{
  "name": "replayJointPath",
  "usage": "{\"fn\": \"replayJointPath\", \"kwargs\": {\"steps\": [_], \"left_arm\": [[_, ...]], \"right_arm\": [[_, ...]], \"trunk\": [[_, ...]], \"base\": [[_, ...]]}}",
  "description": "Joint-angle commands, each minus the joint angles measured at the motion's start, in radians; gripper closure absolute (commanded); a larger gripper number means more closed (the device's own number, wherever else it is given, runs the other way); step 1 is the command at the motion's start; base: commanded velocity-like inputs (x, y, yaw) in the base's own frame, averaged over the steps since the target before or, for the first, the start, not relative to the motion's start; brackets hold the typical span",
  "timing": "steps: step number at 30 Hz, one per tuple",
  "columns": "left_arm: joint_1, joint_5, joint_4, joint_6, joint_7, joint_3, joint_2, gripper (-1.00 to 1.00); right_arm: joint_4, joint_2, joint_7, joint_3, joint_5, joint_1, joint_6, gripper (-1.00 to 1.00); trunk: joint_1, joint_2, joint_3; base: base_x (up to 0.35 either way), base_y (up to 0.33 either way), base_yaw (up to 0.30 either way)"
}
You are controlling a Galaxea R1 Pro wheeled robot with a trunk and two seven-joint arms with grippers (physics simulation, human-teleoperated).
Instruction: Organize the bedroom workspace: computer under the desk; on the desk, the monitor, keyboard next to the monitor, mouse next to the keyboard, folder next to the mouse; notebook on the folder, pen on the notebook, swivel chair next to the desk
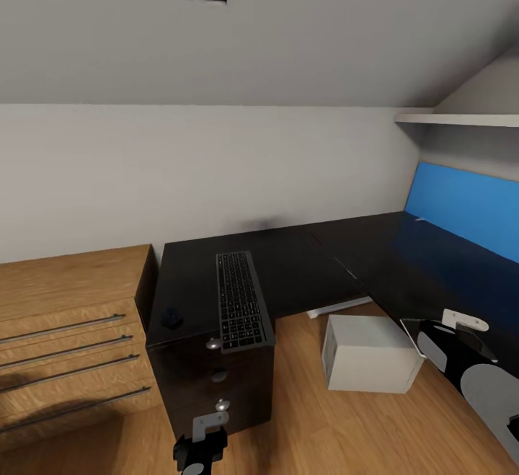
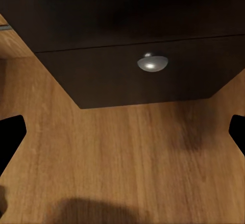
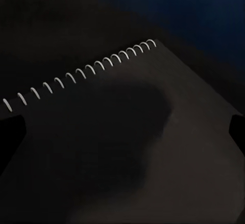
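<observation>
The black L-shaped desk (image 1: 303, 259) fills the room's corner. The keyboard (image 1: 241, 300) lies on its left wing above the drawer unit (image 1: 216, 381), with the small black mouse (image 1: 171, 316) to its left. The grey computer (image 1: 367, 352) stands on the floor, partly under the right wing. A thin whitish pen (image 1: 421, 219) lies by the blue back panel (image 1: 461, 208). My right gripper (image 3: 122, 132) hangs open just above the dark spiral-bound notebook (image 3: 127, 147) on the desk. My left gripper (image 2: 122, 132) is open, low before a drawer knob (image 2: 152, 63). Monitor, folder and swivel chair are out of view.
Light wood cabinets (image 1: 72, 331) with long metal handles adjoin the desk on the left. A white shelf (image 1: 461, 120) hangs above the blue panel under the sloped wall. Wood floor (image 1: 303, 417) lies between the drawer unit and the computer.
</observation>
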Motion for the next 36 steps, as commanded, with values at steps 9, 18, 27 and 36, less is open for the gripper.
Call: {"fn": "replayJointPath", "kwargs": {"steps": [9, 18, 27, 36], "left_arm": [[-0.001, 0.010, -0.001, -0.006, 0.004, -0.007, 0.000, -1.00], [-0.001, 0.011, 0.000, -0.007, 0.003, -0.006, 0.002, -1.00], [-0.001, 0.011, 0.000, -0.006, 0.003, -0.007, 0.002, -1.00], [-0.001, 0.011, 0.000, -0.006, 0.003, -0.007, 0.002, -1.00]], "right_arm": [[-0.001, -0.001, -0.005, 0.006, -0.021, 0.000, 0.006, -1.00], [-0.001, -0.001, -0.005, 0.006, -0.020, 0.000, 0.006, -1.00], [-0.001, -0.001, -0.005, 0.006, -0.019, 0.000, 0.006, -1.00], [-0.001, 0.000, -0.005, 0.006, -0.019, 0.000, 0.006, -1.00]], "trunk": [[0.000, 0.000, -0.001], [0.000, 0.000, -0.001], [0.000, 0.000, -0.001], [0.000, 0.000, -0.001]], "base": [[0.000, 0.000, 0.000], [-0.001, 0.000, 0.000], [-0.090, 0.064, 0.000], [-0.027, 0.027, 0.000]]}}
